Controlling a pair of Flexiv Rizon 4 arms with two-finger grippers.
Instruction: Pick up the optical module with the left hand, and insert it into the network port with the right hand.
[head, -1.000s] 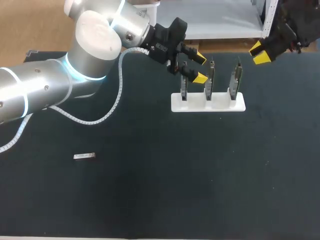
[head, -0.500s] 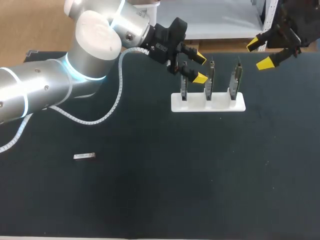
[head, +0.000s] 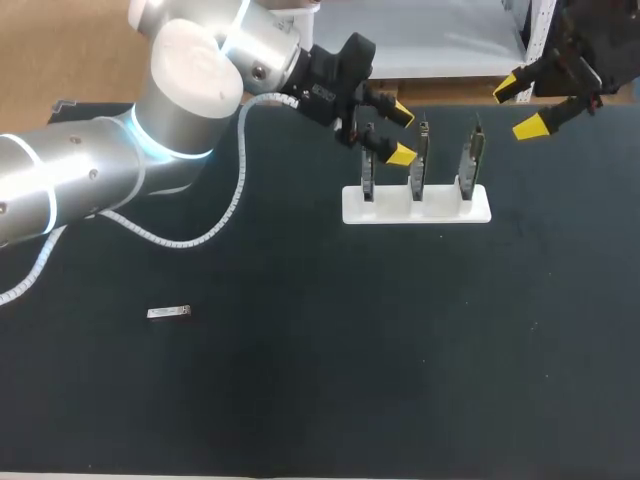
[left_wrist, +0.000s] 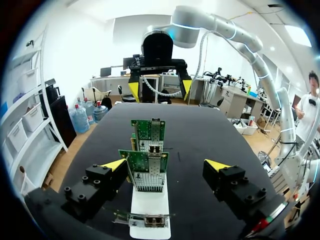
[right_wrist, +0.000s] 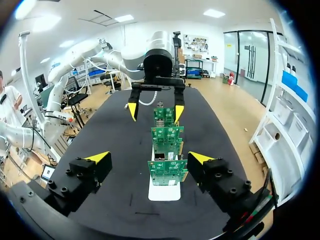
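Our left hand (head: 399, 134) gapes wide and empty, straddling the end card (head: 368, 178) of 3 in the white rack (head: 440, 208); our right hand (head: 518, 107), also open, holds nothing. The optical module (head: 168, 313) lies on the bench (head: 400, 350), well apart. Swinging away carelessly could clip that card.

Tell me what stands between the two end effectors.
Three upright circuit boards in a white holder stand between left end effector and right end effector, clearest in both wrist views.
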